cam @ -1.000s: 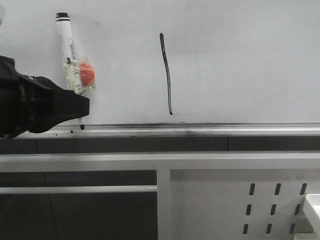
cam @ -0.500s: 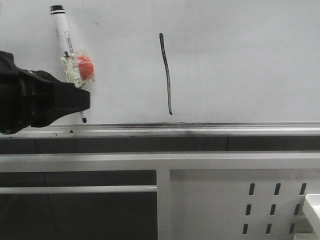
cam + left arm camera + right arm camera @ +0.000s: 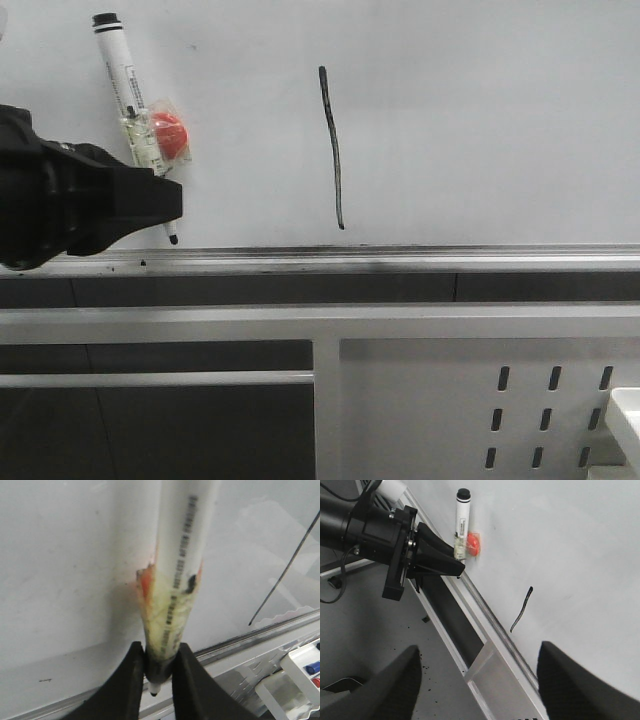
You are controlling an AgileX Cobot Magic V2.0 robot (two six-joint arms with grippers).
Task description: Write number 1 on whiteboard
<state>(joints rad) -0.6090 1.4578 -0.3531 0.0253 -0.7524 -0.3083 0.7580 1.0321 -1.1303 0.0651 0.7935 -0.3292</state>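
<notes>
- So the number 1 [image 3: 333, 148] is already on the whiteboard [image 3: 480, 120]: a thin black stroke, a bit wavy, running top to bottom a little left of the board's middle and stopping just above the silver ledge [image 3: 400, 262] on the lower edge.
- What's changed over the last second: the marker pen [image 3: 133, 112] was down with its tip right at the ledge, and now it's been lifted. The tip sits clearly above the ledge, and the capped end has tilted further toward the board's upper left corner.
- The left gripper [image 3: 159, 677] is clamped tight on the pen's lower barrel, just above the nib. Both black fingers press on it, with no gap at all in the left wrist view.
- There's a red blob with some clear tape stuck on the pen [image 3: 170, 137], no idea what for.
- The stroke itself hasn't changed in any frame.
- The right gripper [image 3: 475, 680] is spread wide with nothing in it, hanging well back from the board.
- My read: the writing is basically done, and the arm is just sticking the pen back on the board at the left, well apart from the stroke.
</notes>
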